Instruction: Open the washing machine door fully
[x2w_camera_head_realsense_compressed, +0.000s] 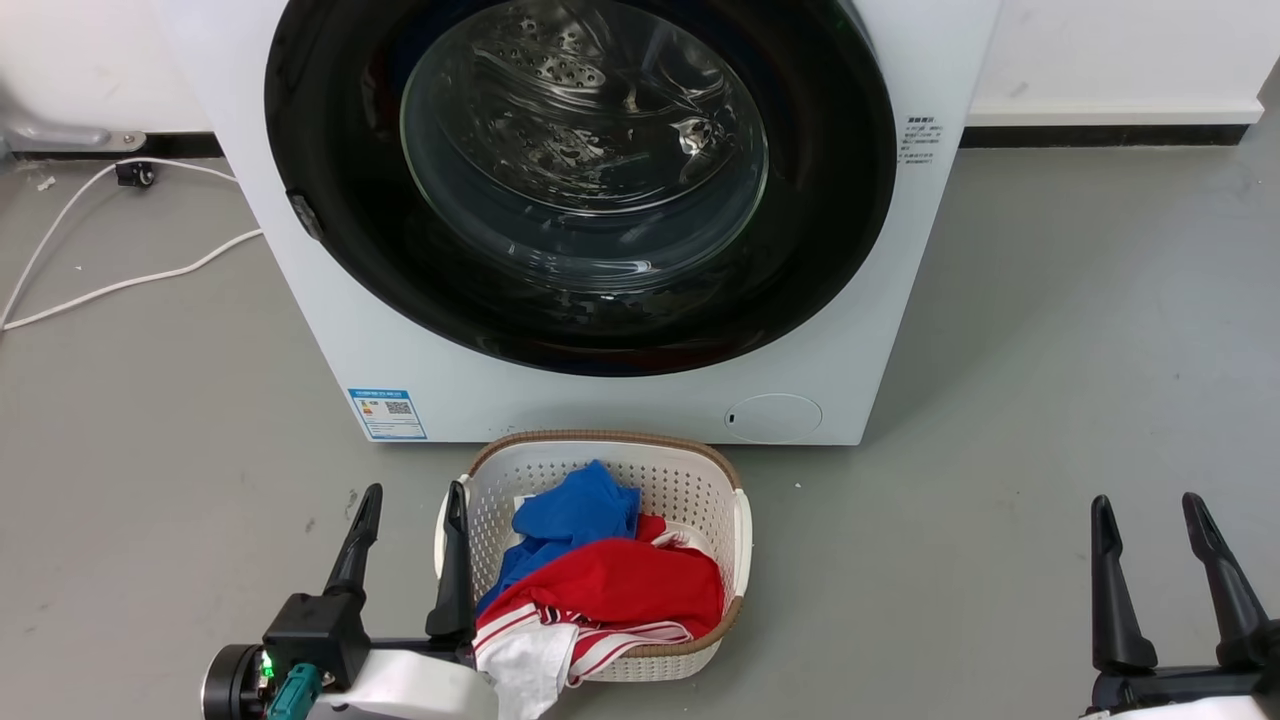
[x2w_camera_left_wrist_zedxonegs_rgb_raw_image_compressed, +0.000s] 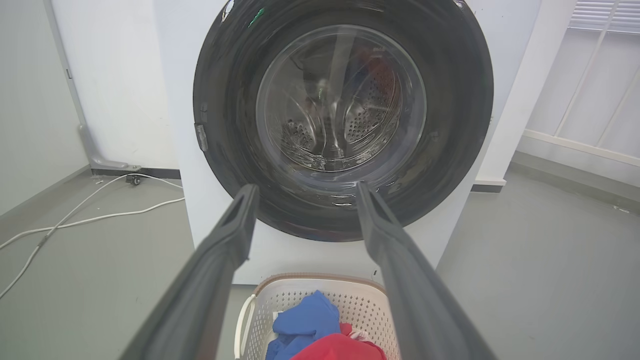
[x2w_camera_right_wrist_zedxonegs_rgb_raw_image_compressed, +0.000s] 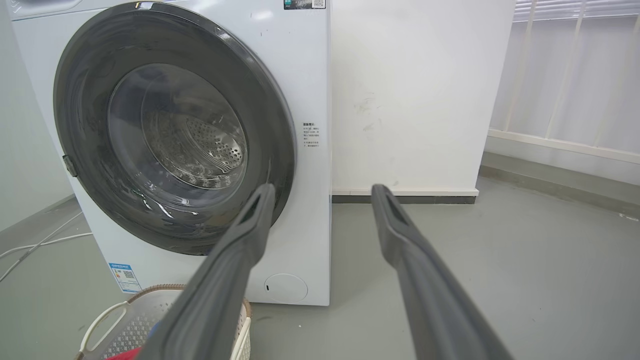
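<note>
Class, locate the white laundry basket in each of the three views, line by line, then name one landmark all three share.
Head view: laundry basket bottom centre, before the washing machine.
Left wrist view: bottom centre, between the fingers of the left gripper.
Right wrist view: bottom left corner, partly behind the right gripper.
Shared landmark: the round black washing machine door above it.

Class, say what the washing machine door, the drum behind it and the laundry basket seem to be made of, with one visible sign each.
The washing machine door: glossy black ring, probably plastic, around clear glass; both throw reflections. The drum: bright perforated metal, likely steel. The laundry basket: matte white plastic, moulded holes; brown rim looks woven.
</note>
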